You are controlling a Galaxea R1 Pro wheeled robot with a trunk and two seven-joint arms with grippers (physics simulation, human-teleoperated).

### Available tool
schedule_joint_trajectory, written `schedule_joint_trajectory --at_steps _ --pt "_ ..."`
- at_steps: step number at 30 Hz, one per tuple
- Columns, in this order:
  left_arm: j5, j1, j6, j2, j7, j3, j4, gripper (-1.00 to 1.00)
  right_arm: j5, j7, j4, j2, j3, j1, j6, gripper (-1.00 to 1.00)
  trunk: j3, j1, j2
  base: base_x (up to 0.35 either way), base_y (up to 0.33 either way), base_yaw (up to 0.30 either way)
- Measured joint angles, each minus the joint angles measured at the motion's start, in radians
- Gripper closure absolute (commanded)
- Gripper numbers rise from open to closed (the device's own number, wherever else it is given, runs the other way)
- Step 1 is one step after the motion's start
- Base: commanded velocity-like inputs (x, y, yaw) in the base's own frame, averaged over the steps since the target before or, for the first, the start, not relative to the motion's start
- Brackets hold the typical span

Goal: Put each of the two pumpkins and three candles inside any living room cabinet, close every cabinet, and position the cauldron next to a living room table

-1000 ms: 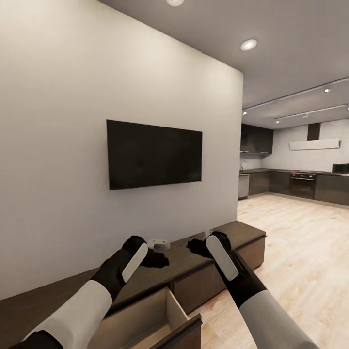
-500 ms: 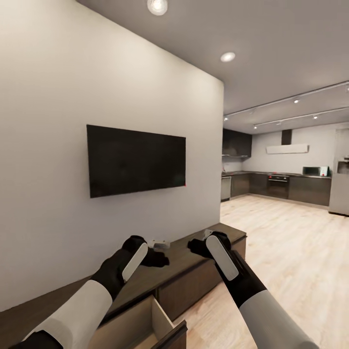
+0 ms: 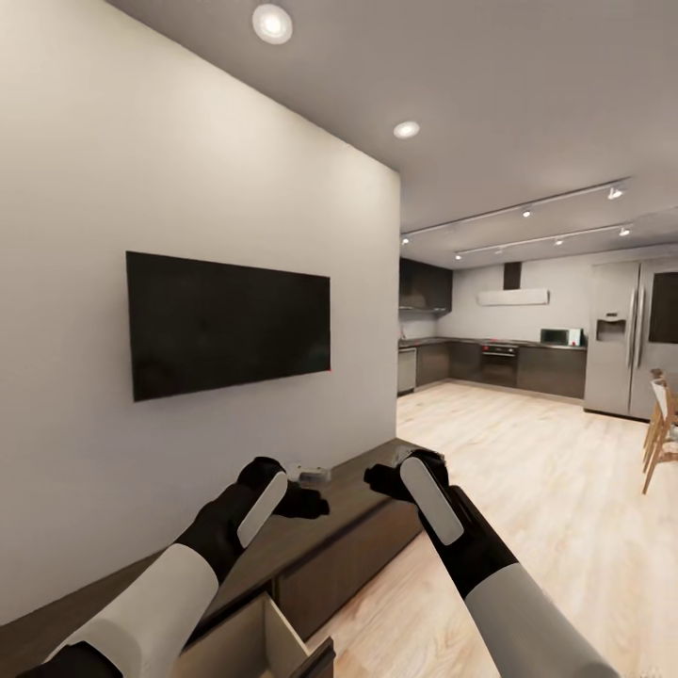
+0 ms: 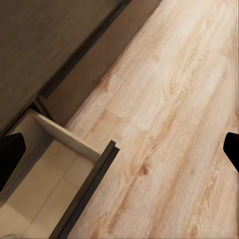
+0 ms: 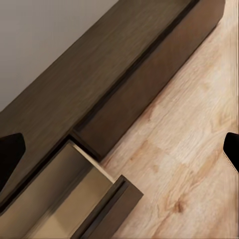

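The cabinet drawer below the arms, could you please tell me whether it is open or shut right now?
Open. The drawer is pulled out from the cabinet over the wooden floor, showing its pale inside. No pumpkin or candle is visible in the exposed part.

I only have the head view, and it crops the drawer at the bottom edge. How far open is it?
Observer: In the left wrist view the drawer is pulled well out over the floor. The part of its inside that shows is bare pale board.
Operator: Are my tools holding anything?
Observer: The left tool is open, fingers wide apart, with only the open drawer and floor between them.
Operator: And the right?
Observer: The right tool is open too. Its view shows the cabinet front beside the drawer sitting flush.
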Motion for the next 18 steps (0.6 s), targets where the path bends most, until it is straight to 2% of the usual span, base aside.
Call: schedule_joint_trajectory --at_steps 18 --pt "0.001 0.000 0.000 0.000 0.000 0.000 0.000 -1.00 0.000 0.001 0.001 0.000 0.000 0.000 -0.002 -1.00 0.075 -0.069 0.126 0.000 0.000 -0.231"
